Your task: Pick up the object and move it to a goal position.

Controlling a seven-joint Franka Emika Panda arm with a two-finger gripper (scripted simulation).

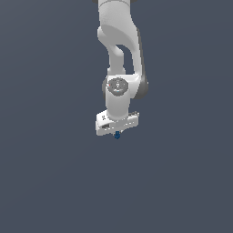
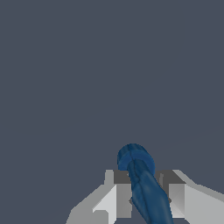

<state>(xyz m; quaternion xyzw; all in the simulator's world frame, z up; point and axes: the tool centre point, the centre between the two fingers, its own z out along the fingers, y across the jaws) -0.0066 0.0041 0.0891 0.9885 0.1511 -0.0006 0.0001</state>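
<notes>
Item 1: small dark blue elongated piece (image 2: pixel 146 192), glossy, with a thicker ridged cylindrical end (image 2: pixel 135 158). In my wrist view the ridged end points away from the camera and the slimmer shaft runs back between the fingers toward the lens. In the exterior view I see only a tiny blue tip (image 1: pixel 117 135) showing just below the hand, much smaller than the hand itself.

Item 2: white two-fingered gripper (image 2: pixel 146 194) on the white Franka arm (image 1: pixel 119 41). I read the fingers as narrowed onto the blue piece: one grey pad (image 2: pixel 124 192) sits against one side of the shaft, the other pad (image 2: pixel 175 194) against the opposite side, with no gap that I can make out. The hand (image 1: pixel 117 122) is tilted slightly in the exterior view, fingers pointing down.

Item 3: containers: I can list none from either view.

Item 4: surroundings: a plain, flat slate-grey background (image 1: pixel 45 182) fills both views. I cannot tell from the renders whether the blue piece is touching a surface or is held clear of it.
</notes>
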